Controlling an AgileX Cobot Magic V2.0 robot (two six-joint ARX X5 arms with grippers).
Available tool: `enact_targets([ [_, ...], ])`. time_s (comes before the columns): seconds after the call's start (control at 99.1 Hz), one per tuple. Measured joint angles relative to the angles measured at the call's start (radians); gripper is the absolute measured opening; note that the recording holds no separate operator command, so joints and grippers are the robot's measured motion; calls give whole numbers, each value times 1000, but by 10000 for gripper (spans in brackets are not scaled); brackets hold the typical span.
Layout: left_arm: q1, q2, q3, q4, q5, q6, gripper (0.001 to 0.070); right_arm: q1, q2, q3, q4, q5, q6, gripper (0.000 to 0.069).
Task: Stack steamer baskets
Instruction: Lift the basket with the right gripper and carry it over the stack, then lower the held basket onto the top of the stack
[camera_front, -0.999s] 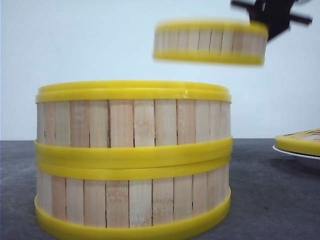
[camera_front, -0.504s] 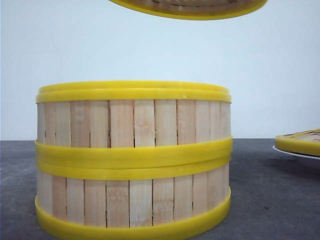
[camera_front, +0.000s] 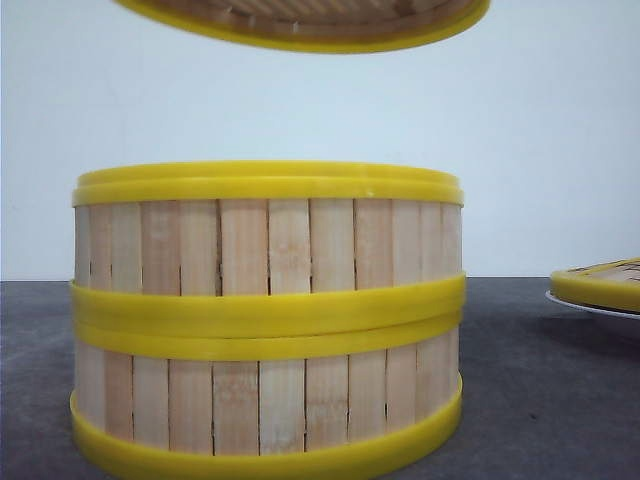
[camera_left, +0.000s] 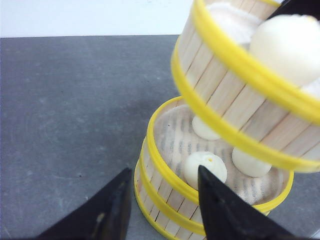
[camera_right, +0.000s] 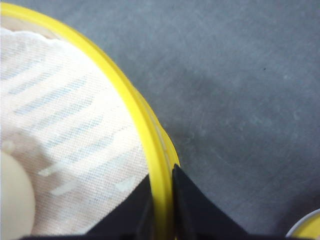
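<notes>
Carried basket now lower and further left over the stack, rim level, right gripper jaws pinching its rim, left gripper jaws spread.

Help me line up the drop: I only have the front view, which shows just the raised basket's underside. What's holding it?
Observer: The right gripper is shut on the raised basket, pinching its yellow rim.
Operator: Is the top stacked basket empty?
Observer: No. The top stacked basket holds three pale buns on a cloth liner.
Operator: And the left gripper?
Observer: The left gripper is open and holds nothing.
</notes>
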Motion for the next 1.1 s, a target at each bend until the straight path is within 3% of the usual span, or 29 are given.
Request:
enact_targets([
  [0.575, 0, 0, 0, -22, 7, 0, 238, 20, 43, -222, 168, 10, 10, 27],
  [1.1, 0, 0, 0, -27, 25, 0, 238, 5, 44, -231, 186, 43, 18, 27],
])
